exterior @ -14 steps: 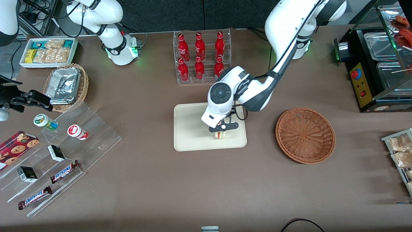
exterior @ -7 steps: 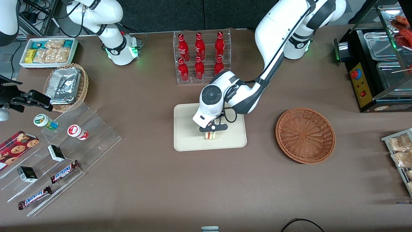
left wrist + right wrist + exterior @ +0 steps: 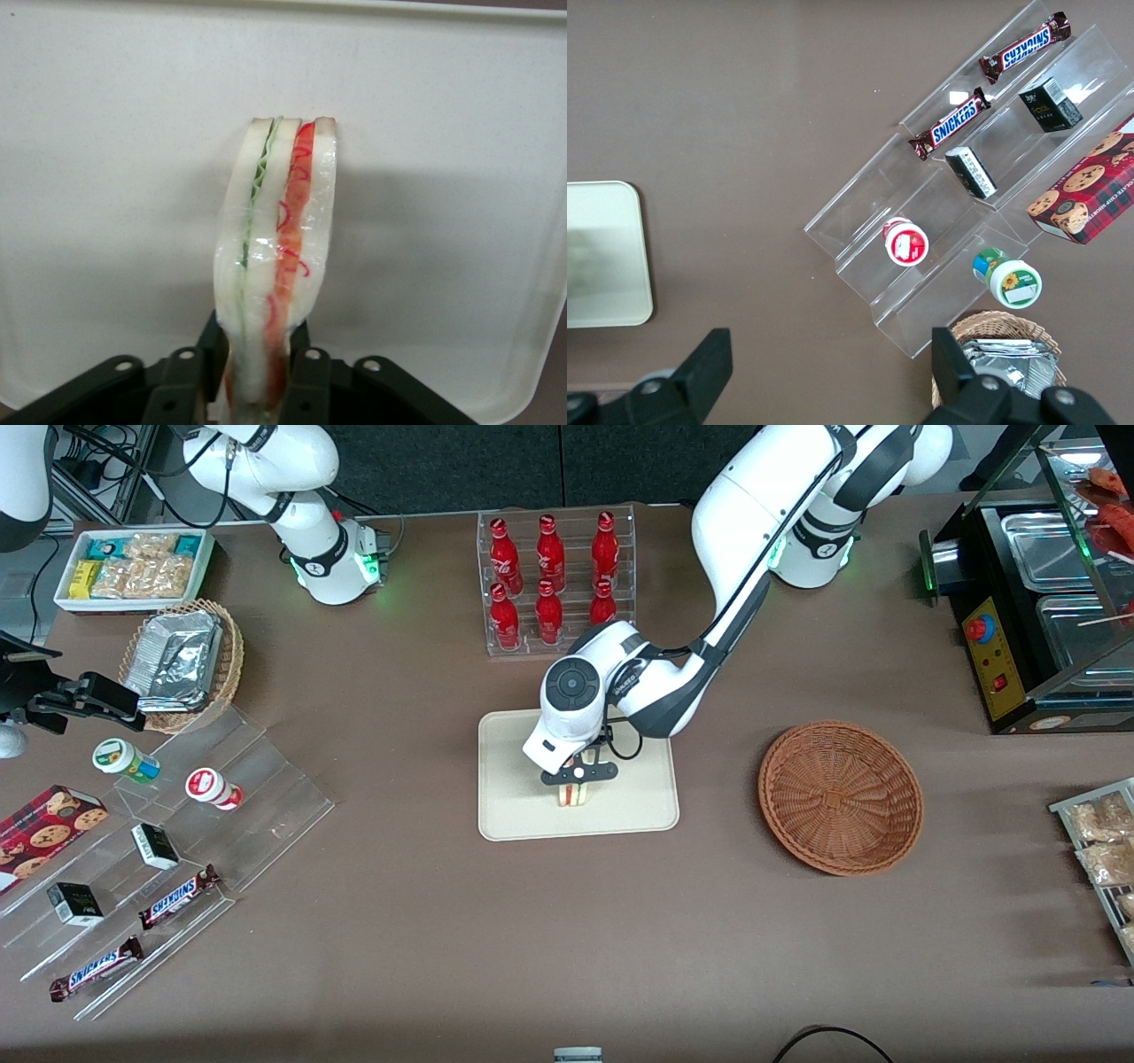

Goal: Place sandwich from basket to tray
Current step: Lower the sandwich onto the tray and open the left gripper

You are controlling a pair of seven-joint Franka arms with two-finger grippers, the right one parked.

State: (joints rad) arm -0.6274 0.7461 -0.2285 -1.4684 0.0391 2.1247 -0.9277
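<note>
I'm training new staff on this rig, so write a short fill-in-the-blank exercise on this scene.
1. The end effector is shut on the ____.
2. The sandwich is held over the cream ____.
3. The round reddish-brown basket holds ____.
4. The tray lies nearer to the front camera than the rack of red ____.

Missing words: sandwich; tray; nothing; bottles

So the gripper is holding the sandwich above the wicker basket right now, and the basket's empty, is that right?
Not quite. The gripper holds the sandwich over the tray, not the basket. The front view shows it above the tray, the left wrist view the fingers clamping it. The basket is indeed empty.
</note>
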